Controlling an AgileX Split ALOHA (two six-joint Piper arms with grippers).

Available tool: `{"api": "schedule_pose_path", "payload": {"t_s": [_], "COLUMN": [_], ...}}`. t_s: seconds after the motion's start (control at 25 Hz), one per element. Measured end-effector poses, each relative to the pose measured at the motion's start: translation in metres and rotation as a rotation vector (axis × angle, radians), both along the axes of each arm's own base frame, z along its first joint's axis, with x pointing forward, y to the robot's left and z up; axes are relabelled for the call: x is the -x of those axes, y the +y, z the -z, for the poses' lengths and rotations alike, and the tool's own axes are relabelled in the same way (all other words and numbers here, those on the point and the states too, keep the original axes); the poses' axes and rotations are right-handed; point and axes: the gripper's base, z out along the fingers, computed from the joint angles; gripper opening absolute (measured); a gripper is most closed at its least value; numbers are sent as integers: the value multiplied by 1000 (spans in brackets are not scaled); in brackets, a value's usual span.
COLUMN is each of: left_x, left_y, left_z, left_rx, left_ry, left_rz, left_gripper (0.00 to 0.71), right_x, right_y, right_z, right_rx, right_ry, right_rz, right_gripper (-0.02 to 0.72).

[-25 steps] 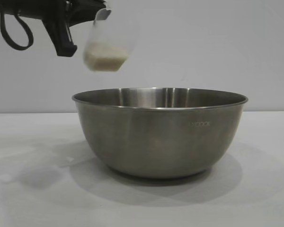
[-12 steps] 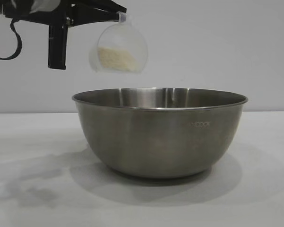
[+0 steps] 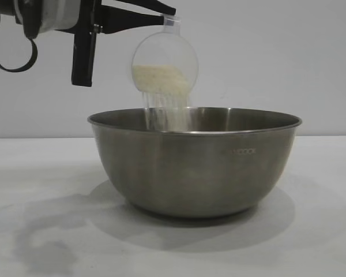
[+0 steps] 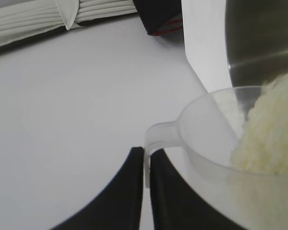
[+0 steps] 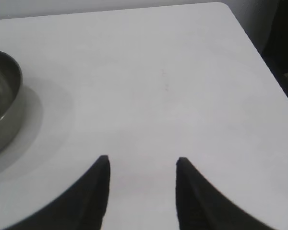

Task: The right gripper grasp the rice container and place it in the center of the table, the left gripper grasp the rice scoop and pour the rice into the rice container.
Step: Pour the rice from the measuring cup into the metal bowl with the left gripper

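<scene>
- Table [image 3: 40, 231]: a white-covered surface is seen nearest in the exterior view, with the rice container's shadow cast on it.
- Rice container [image 3: 195, 161]: a round steel bowl is set upright on the table, below and slightly forward of the left jaws. Faint lettering is carried on its side; only the ending "OOK" can be made out, the rest being illegible.
- Rice [image 3: 161, 81]: a pale mass is held in the lower part of the tipped scoop, and a broad curtain is seen falling from the scoop's lip past the bowl's rim into the bowl.
- Rice scoop [image 3: 164, 60]: a clear plastic cup is held above the bowl's left half, tipped with its mouth turned downward. Its handle is pinched between the left jaws, the cup body lying just beyond the fingertips.
- Left gripper [image 4: 146, 160]: the arm is reached in horizontally from the upper left at a height above the bowl, the wrist rolled. The jaws are closed narrowly on the scoop's handle.
- Right gripper [image 5: 142, 167]: it is held over bare table, jaws spread apart and holding nothing; the bowl's edge lies well off to one side of them.
</scene>
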Motion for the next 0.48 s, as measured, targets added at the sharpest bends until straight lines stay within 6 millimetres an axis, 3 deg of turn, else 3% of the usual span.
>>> {"api": "schedule_pose_path", "payload": {"t_s": [0.48], "left_x": [0], "left_y": [0], "left_z": [0], "left_rx": [-20], "left_ry": [-44], "left_rz": [9], "left_gripper": [0], "right_x": [0], "right_y": [0], "right_z": [0], "right_rx": [0], "right_ry": [0], "right_rz": [0], "right_gripper": [325]}}
